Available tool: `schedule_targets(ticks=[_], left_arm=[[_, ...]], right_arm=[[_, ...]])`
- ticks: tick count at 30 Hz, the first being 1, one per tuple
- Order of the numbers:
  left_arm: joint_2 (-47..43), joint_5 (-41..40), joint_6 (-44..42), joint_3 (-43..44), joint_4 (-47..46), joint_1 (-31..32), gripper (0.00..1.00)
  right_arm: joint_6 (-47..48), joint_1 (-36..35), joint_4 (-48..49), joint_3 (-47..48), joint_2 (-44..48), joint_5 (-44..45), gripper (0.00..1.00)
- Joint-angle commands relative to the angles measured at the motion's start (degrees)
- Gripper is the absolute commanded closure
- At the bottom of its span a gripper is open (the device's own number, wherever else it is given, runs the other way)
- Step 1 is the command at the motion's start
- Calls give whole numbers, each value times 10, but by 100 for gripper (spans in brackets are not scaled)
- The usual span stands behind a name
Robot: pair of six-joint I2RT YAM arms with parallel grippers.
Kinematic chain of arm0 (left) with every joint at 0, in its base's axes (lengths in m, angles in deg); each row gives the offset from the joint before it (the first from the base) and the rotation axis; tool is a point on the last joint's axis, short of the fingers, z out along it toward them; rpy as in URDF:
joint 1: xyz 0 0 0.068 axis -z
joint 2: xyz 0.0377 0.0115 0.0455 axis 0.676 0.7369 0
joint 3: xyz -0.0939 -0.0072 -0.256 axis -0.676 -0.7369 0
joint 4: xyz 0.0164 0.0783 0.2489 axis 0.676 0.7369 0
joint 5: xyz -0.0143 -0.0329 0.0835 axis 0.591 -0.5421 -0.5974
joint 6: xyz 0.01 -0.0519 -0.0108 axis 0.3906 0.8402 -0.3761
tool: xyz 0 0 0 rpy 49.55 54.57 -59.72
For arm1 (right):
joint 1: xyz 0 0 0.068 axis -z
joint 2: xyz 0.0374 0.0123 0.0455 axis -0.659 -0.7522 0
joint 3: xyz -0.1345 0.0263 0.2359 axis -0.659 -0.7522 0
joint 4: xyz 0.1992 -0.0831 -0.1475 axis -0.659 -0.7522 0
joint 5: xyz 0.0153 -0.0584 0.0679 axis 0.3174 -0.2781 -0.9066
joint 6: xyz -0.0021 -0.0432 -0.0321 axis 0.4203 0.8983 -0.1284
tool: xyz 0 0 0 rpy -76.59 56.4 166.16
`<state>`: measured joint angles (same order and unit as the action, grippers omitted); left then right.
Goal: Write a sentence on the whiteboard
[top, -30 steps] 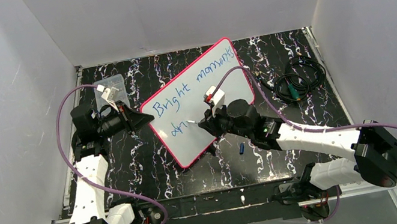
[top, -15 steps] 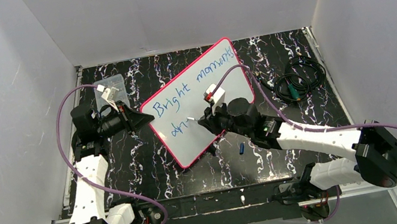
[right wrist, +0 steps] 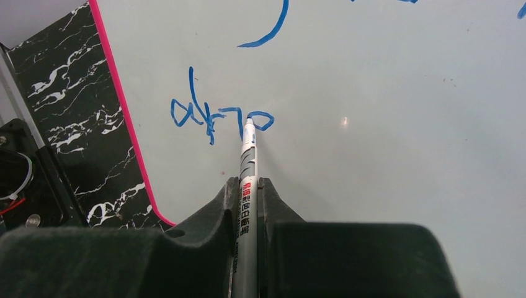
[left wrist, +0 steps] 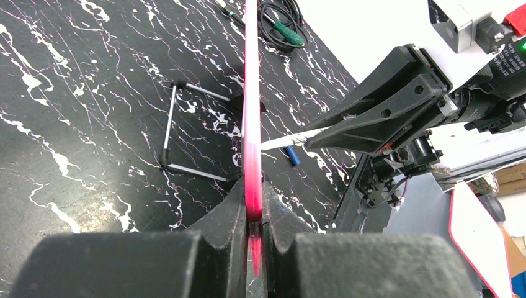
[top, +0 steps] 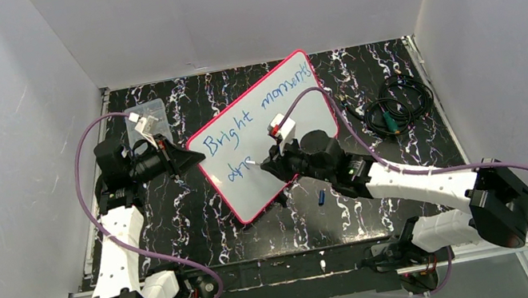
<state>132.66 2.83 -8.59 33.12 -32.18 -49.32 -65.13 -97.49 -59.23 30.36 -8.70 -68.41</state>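
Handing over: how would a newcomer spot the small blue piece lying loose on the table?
Find the pink-rimmed whiteboard mid-table. On the black marbled table just off its near right edge lies a short blue cylinder, likely a marker cap. It is the only loose blue item; the cable coil farther right is black with a green plug.

White-linked, black-jointed left arm [top: 118,238] and right arm [top: 421,186] carry purple cables [top: 79,168]

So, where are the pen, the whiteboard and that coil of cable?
pen [right wrist: 248,155]: right wrist view, on its grey barrel below the tip.
whiteboard [top: 252,191]: top view, on bare white near its lower corner.
coil of cable [top: 391,122]: top view, on its green plug.
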Motion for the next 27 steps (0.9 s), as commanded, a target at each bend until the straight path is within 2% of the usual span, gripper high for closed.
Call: schedule_targets(ticks=[1,13,21,27], left_arm=[[-17,21,-2,6,-25,1,100],[-17,21,-2,6,-26,1,100],[-18,21,-2,5,-25,1,100],[-18,21,-1,5,-25,1,100]], right_arm=[[-9,3,-4,-14,14,12,99],[-9,3,-13,-12,25,48,99],[-15,3,26,-18,63,54,99],[-5,5,21,-7,45,62,99]])
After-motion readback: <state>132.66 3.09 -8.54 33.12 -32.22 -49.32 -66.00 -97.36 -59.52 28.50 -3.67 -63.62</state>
